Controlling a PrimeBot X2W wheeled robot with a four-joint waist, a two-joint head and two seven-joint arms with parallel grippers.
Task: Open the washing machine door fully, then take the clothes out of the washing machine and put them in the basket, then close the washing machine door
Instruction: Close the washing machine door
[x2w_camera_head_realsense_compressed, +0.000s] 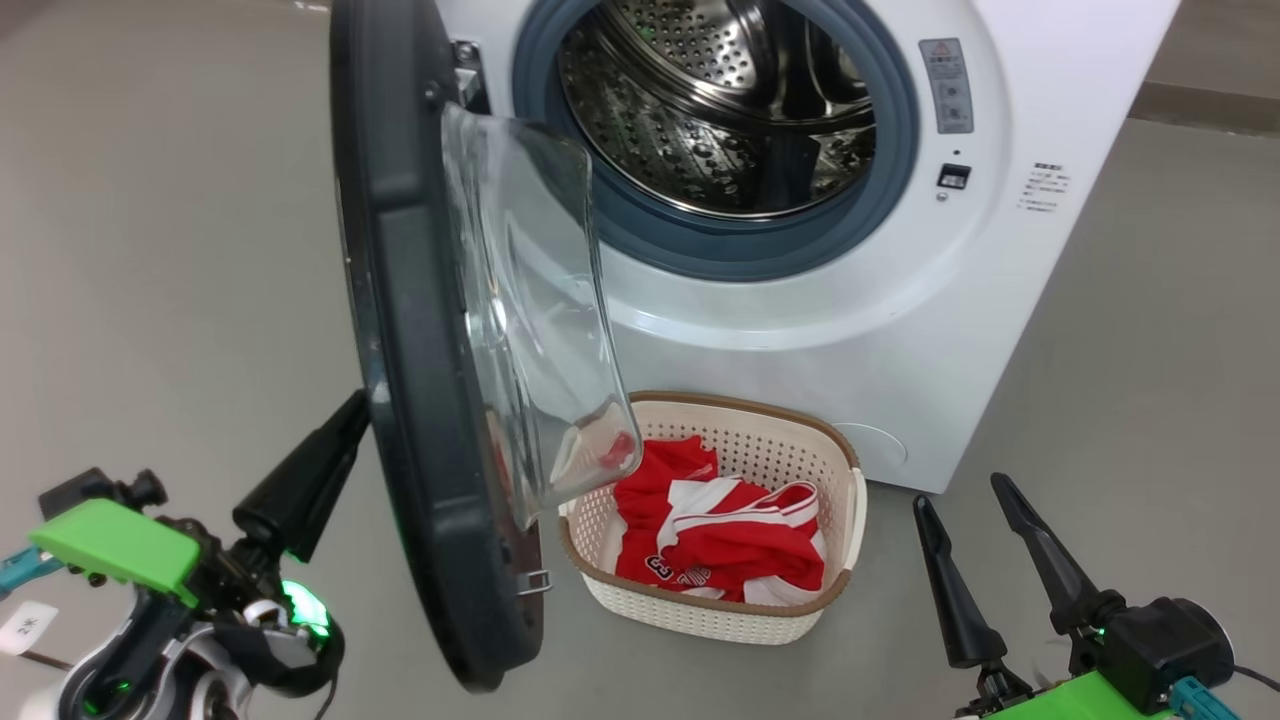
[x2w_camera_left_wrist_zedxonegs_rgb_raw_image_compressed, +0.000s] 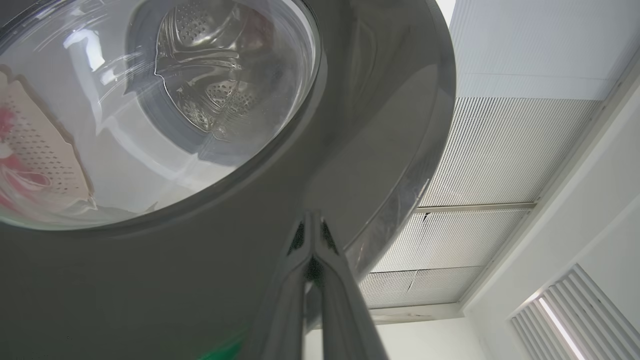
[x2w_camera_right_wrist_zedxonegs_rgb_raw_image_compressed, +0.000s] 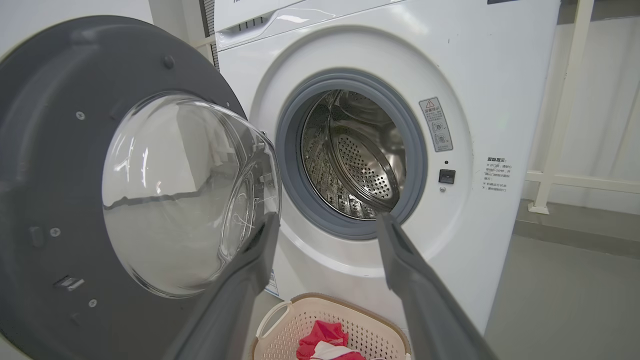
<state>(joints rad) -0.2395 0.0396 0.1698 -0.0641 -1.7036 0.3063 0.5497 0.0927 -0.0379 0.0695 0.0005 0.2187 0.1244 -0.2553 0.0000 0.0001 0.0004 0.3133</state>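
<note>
One gripper (x2w_camera_head_realsense_compressed: 352, 418) — left — beside door (x2w_camera_head_realsense_compressed: 400, 330)

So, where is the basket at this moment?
In the head view, the basket stands on the floor at lower centre, directly in front of the washing machine, just right of the open washing machine door, with the clothes inside.

Smooth grey floor (x2w_camera_head_realsense_compressed: 150, 250). Slatted ceiling panels (x2w_camera_left_wrist_zedxonegs_rgb_raw_image_compressed: 500, 150), louvred vent (x2w_camera_left_wrist_zedxonegs_rgb_raw_image_compressed: 560, 315) nearby. White post-and-rail frame (x2w_camera_right_wrist_zedxonegs_rgb_raw_image_compressed: 562, 100) against the wall.
</note>
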